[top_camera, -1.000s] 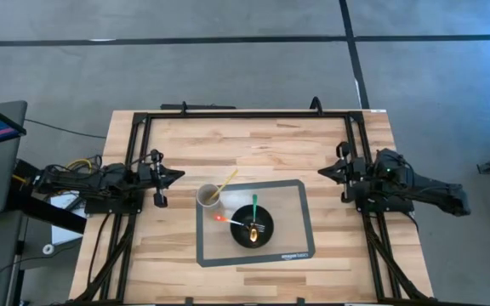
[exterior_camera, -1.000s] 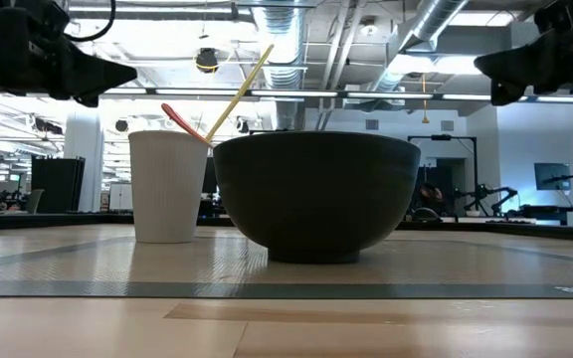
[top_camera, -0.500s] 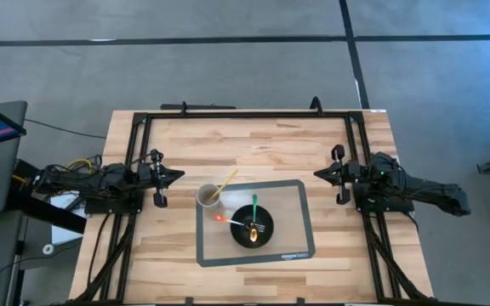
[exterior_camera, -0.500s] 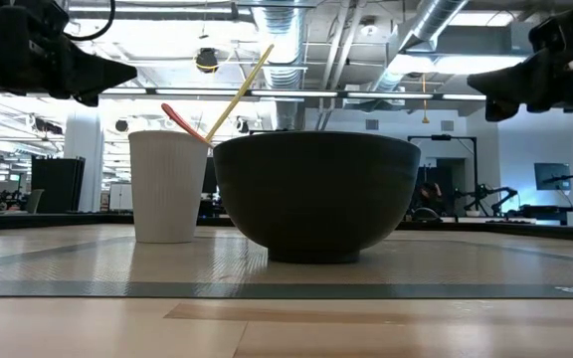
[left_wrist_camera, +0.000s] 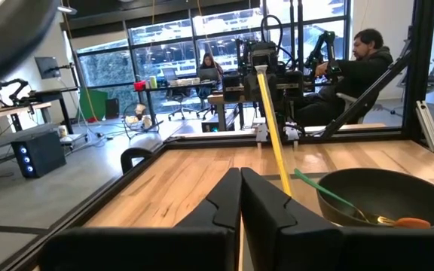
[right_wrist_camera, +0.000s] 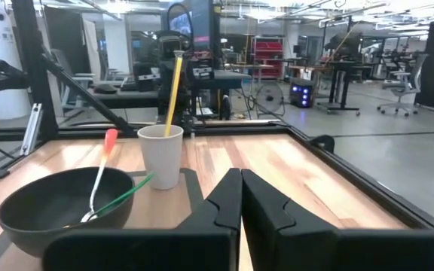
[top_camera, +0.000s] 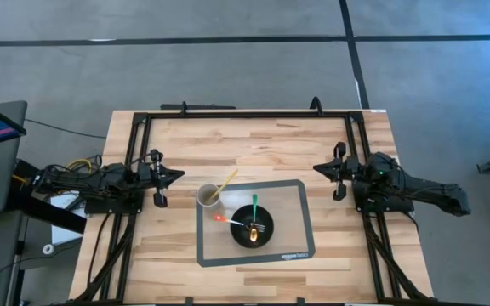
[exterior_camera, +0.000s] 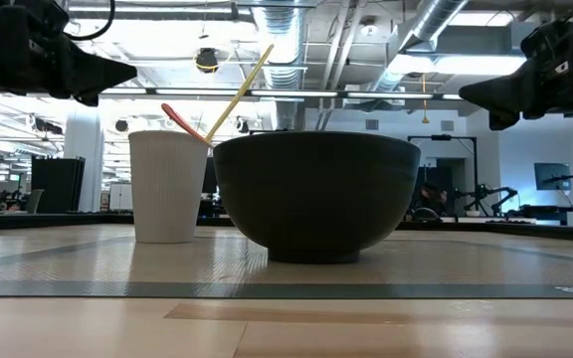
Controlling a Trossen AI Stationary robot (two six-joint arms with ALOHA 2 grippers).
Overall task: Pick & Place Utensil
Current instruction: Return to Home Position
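A white paper cup (top_camera: 207, 197) stands at the far left corner of a grey mat (top_camera: 292, 204), with a yellow stick-like utensil (top_camera: 228, 180) leaning out of it. A black bowl (top_camera: 253, 230) on the mat holds a green-handled utensil (top_camera: 255, 206) and an orange-handled one (top_camera: 225, 219), both resting against its rim. My left gripper (top_camera: 177, 176) hovers left of the cup, shut and empty. My right gripper (top_camera: 316, 169) hovers right of the mat, shut and empty. In the right wrist view the cup (right_wrist_camera: 161, 156) and bowl (right_wrist_camera: 66, 211) lie ahead of the shut fingers.
A black frame (top_camera: 245, 114) runs round the wooden table's far edge and both sides. Bare wood lies beyond the mat on the far side and near side. In the left wrist view a person (left_wrist_camera: 356, 68) sits behind the table's right side, among other equipment.
My right gripper has moved a little toward the table's left, nearer the mat, and has sunk slightly in the low view. Its fingers stay shut. The left arm, cup, bowl and utensils have kept still.
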